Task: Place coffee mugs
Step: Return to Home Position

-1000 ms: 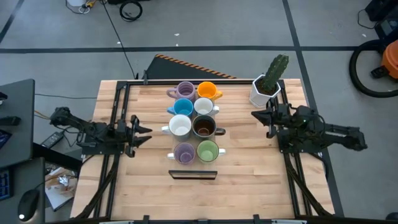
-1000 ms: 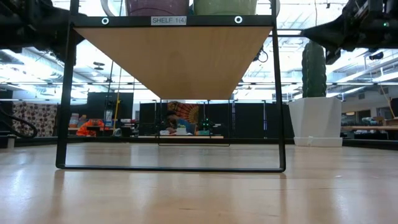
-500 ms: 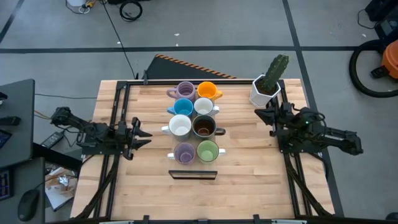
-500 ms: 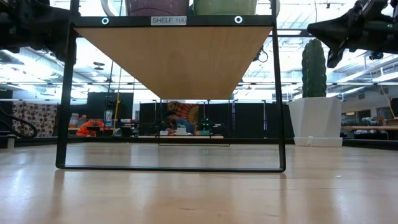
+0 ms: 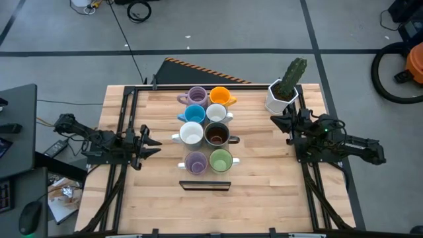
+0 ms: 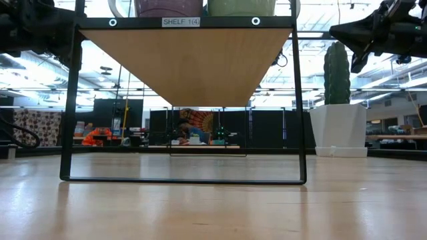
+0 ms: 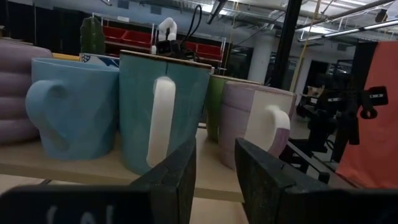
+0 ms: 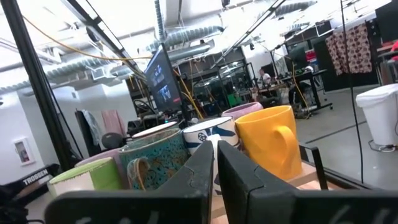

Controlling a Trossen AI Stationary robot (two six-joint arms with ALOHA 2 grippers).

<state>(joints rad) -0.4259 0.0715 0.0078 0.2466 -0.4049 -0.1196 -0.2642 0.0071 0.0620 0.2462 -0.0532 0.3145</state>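
Mugs [image 5: 192, 135]: eight, all on shelf [image 5: 205, 186], between arms. Left gripper [image 5: 149, 141]: narrow gap, empty, nearer shelf. Right gripper [image 5: 276, 120]: closed, empty, farther.

**Colour log: shelf mugs**

From above: far lilac mug [image 5: 196, 96], orange mug [image 5: 221, 97], blue mug [image 5: 194, 114], far white mug [image 5: 217, 114], near white mug [image 5: 192, 135], dark brown mug [image 5: 217, 135], near lilac mug [image 5: 195, 162], green mug [image 5: 221, 160]. Side-on: near white mug teal outside, white handle; dark brown mug teal, patterned; far white mug blue-figured. Also: shelf frame [image 5: 205, 186] black, table [image 5: 152, 195] pale wood, pot [image 5: 276, 100] white, cactus [image 5: 294, 73] green.
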